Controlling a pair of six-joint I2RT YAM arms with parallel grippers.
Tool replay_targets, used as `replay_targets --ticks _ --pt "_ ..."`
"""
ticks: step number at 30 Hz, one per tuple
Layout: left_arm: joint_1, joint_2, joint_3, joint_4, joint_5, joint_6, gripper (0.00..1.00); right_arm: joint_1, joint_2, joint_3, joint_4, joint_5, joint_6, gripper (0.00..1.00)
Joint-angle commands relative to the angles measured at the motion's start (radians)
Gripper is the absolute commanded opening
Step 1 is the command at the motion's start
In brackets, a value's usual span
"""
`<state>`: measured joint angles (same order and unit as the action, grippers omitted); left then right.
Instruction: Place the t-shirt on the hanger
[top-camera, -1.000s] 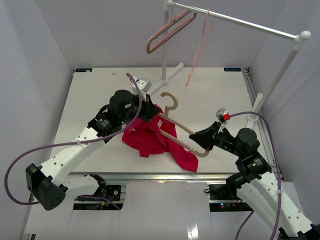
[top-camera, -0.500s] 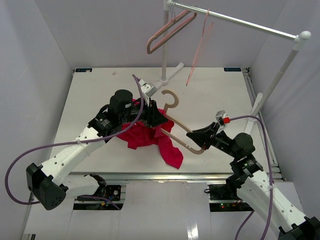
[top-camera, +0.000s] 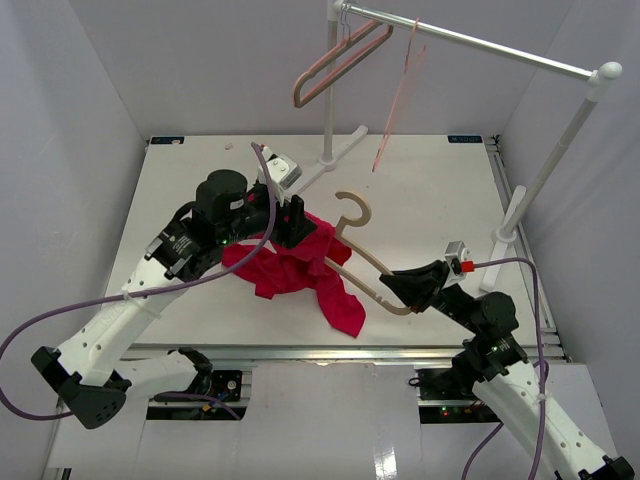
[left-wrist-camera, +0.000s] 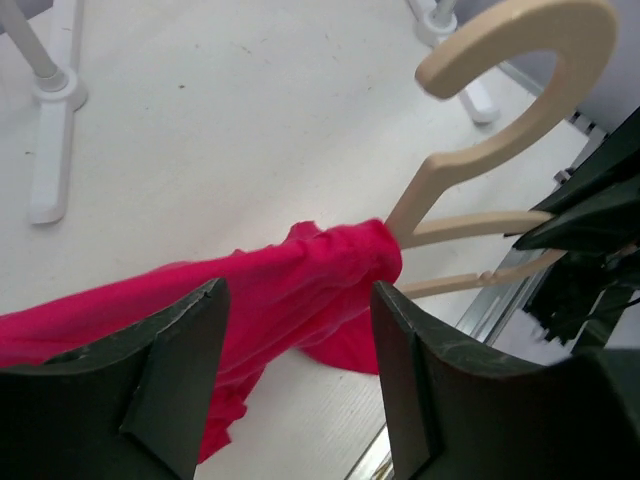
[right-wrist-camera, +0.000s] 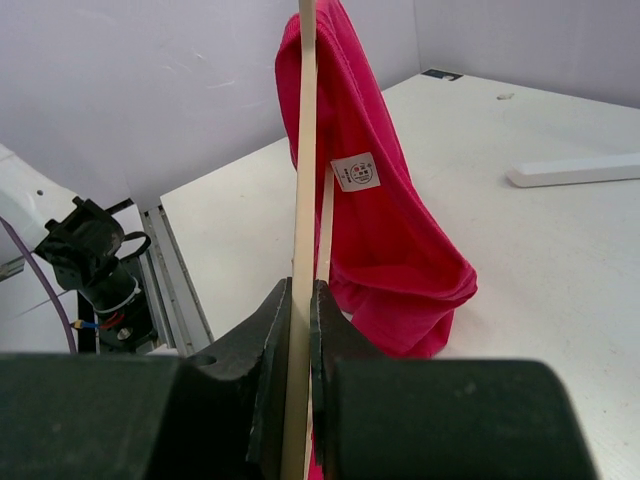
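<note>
Left gripper (left-wrist-camera: 297, 300) has let go, jaws spread, leaving the t-shirt (top-camera: 300, 262) bunched around the neck of the hanger (left-wrist-camera: 580, 50); right gripper (right-wrist-camera: 300, 300) pinches its end. I'd regrasp the hem and pull evenly.

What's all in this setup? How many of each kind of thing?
Hangers: 3 (tan hanger, brown hanger, wire hanger)
T-shirt: 1
Rack: 1
Robot arms: 2 (left arm, right arm)
Total: 7
</note>
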<state>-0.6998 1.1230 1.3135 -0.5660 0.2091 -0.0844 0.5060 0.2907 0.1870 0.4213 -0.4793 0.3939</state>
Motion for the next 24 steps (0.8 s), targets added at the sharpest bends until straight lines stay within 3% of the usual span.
replay_targets --ticks 1,4,10,15,24 --pt "-0.001 -0.070 -0.036 -0.040 0.001 0.328 0.66 0.006 -0.030 0.026 0.045 0.009 -0.038 0.08" --pt "-0.001 -0.097 -0.060 -0.019 0.041 0.476 0.70 0.006 -0.034 0.041 0.021 -0.008 -0.038 0.08" --pt "-0.001 -0.085 -0.042 -0.069 0.264 0.690 0.70 0.006 -0.029 0.054 0.015 -0.062 -0.032 0.08" --pt "-0.001 0.042 0.072 -0.254 0.349 0.762 0.70 0.006 -0.026 0.068 -0.007 -0.109 -0.058 0.08" --pt "-0.001 0.117 0.067 -0.272 0.383 0.832 0.73 0.006 -0.069 0.072 -0.009 -0.151 -0.053 0.08"
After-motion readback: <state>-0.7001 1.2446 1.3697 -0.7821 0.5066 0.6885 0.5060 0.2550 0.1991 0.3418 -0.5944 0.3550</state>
